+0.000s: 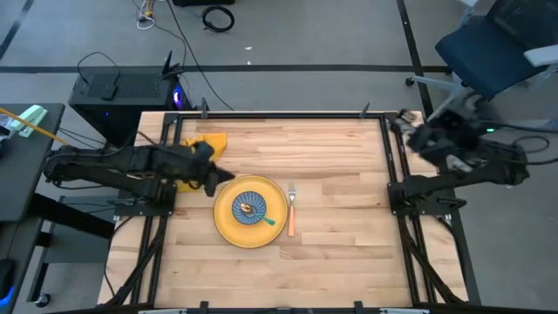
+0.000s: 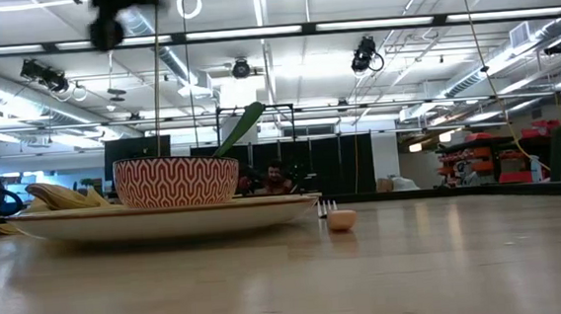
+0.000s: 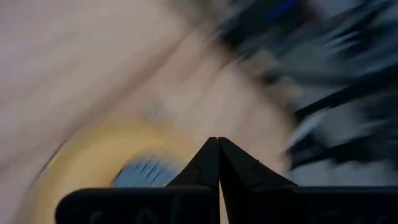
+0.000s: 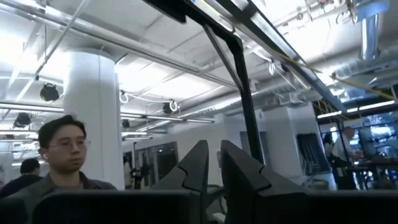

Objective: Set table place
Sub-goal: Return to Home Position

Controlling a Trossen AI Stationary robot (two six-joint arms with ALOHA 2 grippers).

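A round yellow plate (image 1: 228,225) lies on the plank table (image 1: 349,174), left of the middle. A blue-patterned bowl (image 1: 250,208) stands on it, with a green-handled spoon (image 1: 270,220) leaning in the bowl. An orange-handled fork (image 1: 291,218) lies on the table right of the plate. A yellow napkin (image 1: 207,141) lies crumpled near the far left corner, partly under my left arm. My left gripper (image 1: 220,181) is shut and empty above the plate's far left rim; its wrist view (image 3: 217,142) is blurred. My right gripper (image 4: 213,149) is slightly open and empty, raised off the table's far right corner.
The low view shows the plate (image 2: 166,218), the bowl (image 2: 176,181), the spoon handle (image 2: 242,127), the fork (image 2: 339,218) and the napkin (image 2: 61,197). Black rails (image 1: 388,157) edge the table. Bare planks lie right of the fork. A person (image 4: 62,155) shows in the right wrist view.
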